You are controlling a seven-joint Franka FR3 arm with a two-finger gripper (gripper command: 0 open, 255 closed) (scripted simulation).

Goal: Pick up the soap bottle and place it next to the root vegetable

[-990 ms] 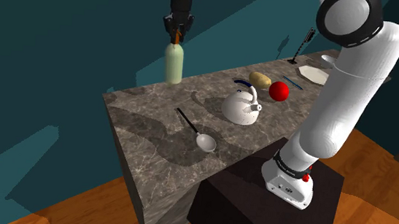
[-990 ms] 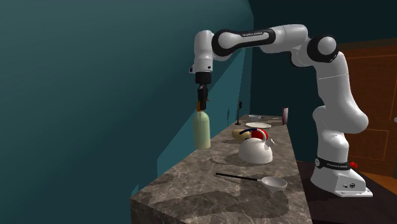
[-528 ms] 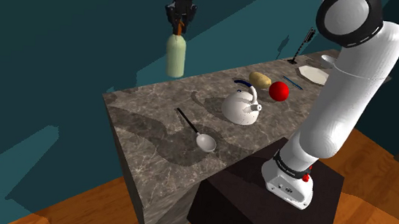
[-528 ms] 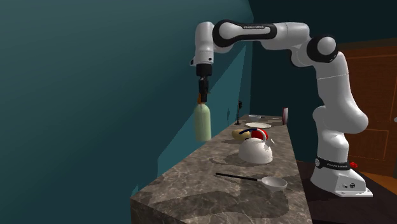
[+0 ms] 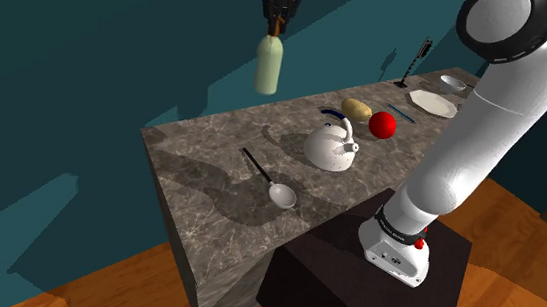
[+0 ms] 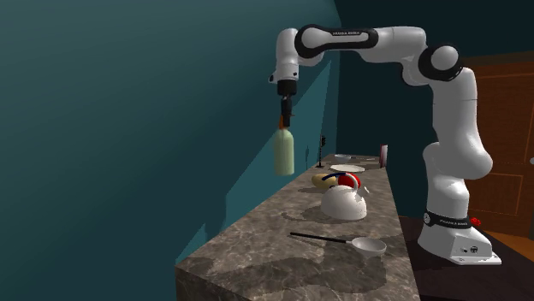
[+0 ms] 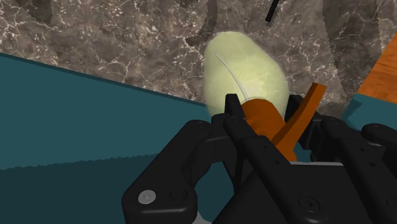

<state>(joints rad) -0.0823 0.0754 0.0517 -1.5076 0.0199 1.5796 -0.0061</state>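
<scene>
Pickup finished, by the look of it. Grips the pale green soap bottle point(image 5: 269, 67) by its orange pump top, with the claw point(image 5: 279, 8) closed narrow around that top, plain to see in the wrist view. Hangs upright in the air, well above the table point(image 5: 219, 183) and over its wall-side edge, touching nothing below.

Leaves the carry and the set-down. Needs moving along that edge toward the potato point(image 5: 357, 109), lying around the middle of the table's length, just beside a red fruit point(image 5: 382, 125) and beyond a white kettle point(image 5: 332, 147). Should find bare stone on the potato's wall side for a landing.

No label, brand or print on the bottle. Faint lettering on the arm's upper link in the second exterior view, too small to read.
</scene>
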